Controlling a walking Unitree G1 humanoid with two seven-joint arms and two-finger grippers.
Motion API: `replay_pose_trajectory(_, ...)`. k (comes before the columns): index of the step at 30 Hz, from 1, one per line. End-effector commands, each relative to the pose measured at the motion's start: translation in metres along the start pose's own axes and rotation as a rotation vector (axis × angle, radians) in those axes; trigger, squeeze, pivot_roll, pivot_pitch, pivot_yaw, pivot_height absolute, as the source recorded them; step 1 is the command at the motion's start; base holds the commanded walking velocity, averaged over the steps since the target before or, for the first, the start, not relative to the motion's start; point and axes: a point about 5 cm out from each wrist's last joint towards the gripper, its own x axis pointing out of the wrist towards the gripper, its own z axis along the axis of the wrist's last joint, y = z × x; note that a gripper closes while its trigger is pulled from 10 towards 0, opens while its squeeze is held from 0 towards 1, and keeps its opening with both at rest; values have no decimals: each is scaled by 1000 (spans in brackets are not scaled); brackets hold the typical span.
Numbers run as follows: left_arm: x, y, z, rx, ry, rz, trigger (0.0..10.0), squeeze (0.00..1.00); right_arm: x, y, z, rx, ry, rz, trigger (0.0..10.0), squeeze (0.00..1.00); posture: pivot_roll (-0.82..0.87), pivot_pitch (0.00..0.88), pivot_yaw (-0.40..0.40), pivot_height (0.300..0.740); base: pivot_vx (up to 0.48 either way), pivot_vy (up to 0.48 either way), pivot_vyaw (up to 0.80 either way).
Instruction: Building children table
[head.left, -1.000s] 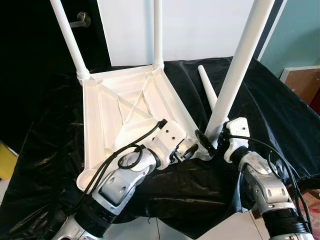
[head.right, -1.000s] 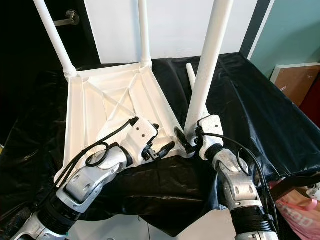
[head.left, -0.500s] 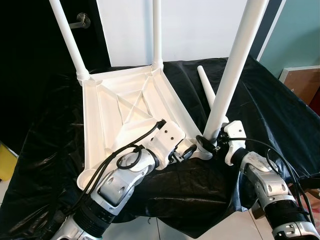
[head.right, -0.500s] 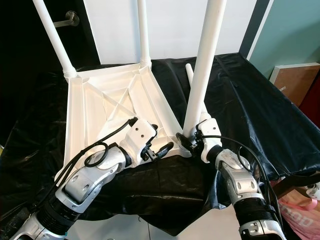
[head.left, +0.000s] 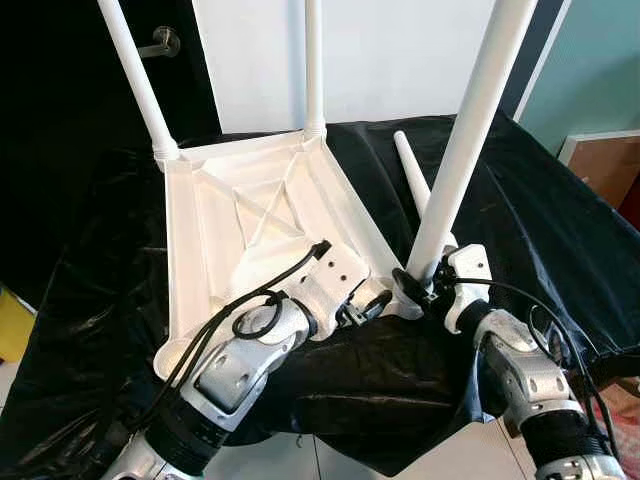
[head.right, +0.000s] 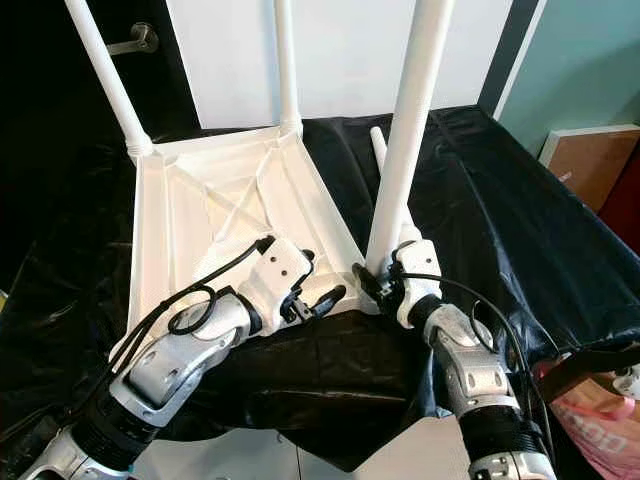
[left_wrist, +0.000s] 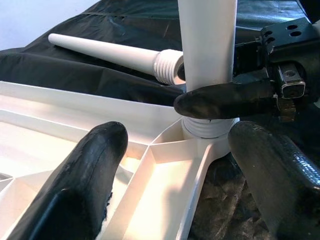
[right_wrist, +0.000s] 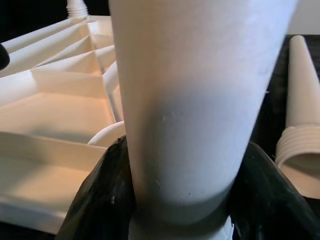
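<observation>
Black fingers of the right gripper (head.left: 418, 285) are pinched around the base of a white table leg (head.left: 462, 145), right where it meets the near right corner socket of the upturned table top (head.left: 215, 255). The left gripper (head.left: 372, 303) sits just beside that same corner with its fingers spread, one over the inside of the frame and the other outside it, not squeezing anything.

The table top lies upside down on a black plastic sheet (head.left: 520, 215), with two more legs (head.left: 137, 75) already standing in its far corners. A fourth leg (head.left: 415, 180) lies loose on the sheet just beyond the corner being worked on, its ribbed end toward the socket.

From where I stand, the step looks like seating this third leg in its socket. To do it well, the leg should stay straight in line with the socket as it is twisted, since it tilts slightly now and a crooked thread would bind. The left gripper could press on the frame to stop the light top from turning with the leg.

Everything is smooth, matte white plastic: tapered round legs with ribbed collars, and a shallow tray-like underside braced by thin crossing ribs. The sheet is glossy and wrinkled, so the top may slide on it.
</observation>
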Motion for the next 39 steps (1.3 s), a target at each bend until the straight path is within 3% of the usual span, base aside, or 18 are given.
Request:
replay_pose_trajectory(1,-2,-10,-1,7,13,-121,10000,0,-2,-1,5,7,-31,-74,10000,0,-115,37,-4,740,0,0,0)
replay_pose_trajectory(5,-1,-13,0,6,10,-128,10000,0,-4,1,8,27,-55,-162,10000,0,-119,50,-11,740,0,0,0)
replay_pose_trajectory(6,0,-13,2,5,5,-127,10000,0,-4,6,9,40,-55,-243,10000,0,-120,53,-16,740,0,0,0)
replay_pose_trajectory(8,0,-13,2,5,5,-127,10000,0,-4,6,9,40,-55,-243,10000,0,-120,53,-16,740,0,0,0)
replay_pose_trajectory(14,1,-14,2,-1,0,-123,10000,0,-6,19,1,73,-8,-433,10000,0,-129,61,-20,740,0,0,0)
replay_pose_trajectory(21,2,-10,1,1,1,-117,10000,0,-4,36,-1,97,-6,-436,10000,0,-138,60,-11,740,0,0,0)
replay_pose_trajectory(29,4,-6,3,11,-3,-114,10000,0,-3,35,4,96,-33,-442,10000,0,-148,60,-3,740,0,0,0)
replay_pose_trajectory(30,4,-6,3,13,-3,-115,10000,0,-3,36,6,96,-46,-429,10000,184,-148,59,-3,740,0,0,0)
replay_pose_trajectory(32,4,-5,3,14,-4,-115,10000,0,-3,36,8,96,-55,-419,10000,184,-148,59,-3,740,0,0,0)
replay_pose_trajectory(33,5,-5,3,16,-5,-115,10000,0,-2,36,10,97,-66,-408,10000,1000,-148,57,-3,740,0,0,0)
replay_pose_trajectory(39,8,0,7,27,-16,-105,10000,0,-1,28,19,99,-110,-306,10000,1000,-149,44,-3,740,0,0,0)
